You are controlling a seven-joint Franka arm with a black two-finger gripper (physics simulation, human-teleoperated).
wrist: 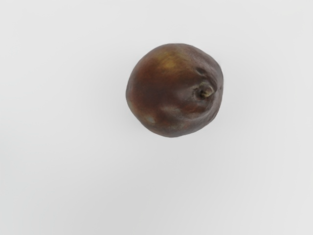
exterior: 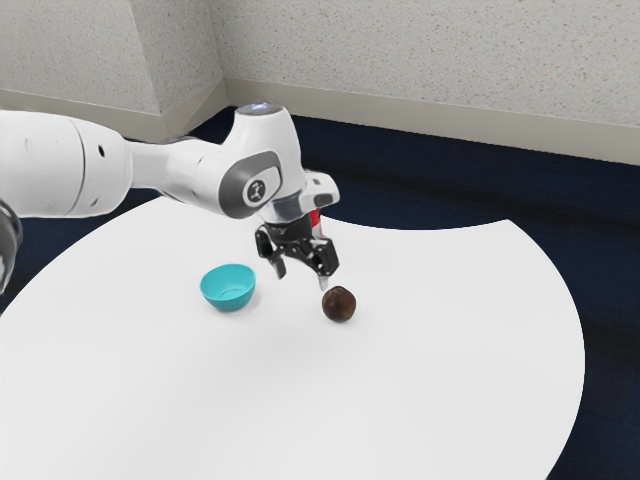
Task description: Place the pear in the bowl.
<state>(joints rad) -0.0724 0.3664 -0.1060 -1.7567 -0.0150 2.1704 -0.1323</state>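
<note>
In the exterior view the gripper (exterior: 302, 276), jaws parted and empty, hangs toward ten o'clock of the brown pear (exterior: 339, 304) on the white table (exterior: 440, 380), so descending off-centre could set that round fruit rolling, away from the turquoise bowl (exterior: 228, 289) at nine o'clock.

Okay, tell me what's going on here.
A robot arm is out over the white table, working on getting the pear into the bowl. Its fingers are apart and hold nothing, just above the table near the pear. The dark brown pear sits on the tabletop, not yet picked up, and the teal bowl stands apart from it, toward the exterior view's left.
</note>
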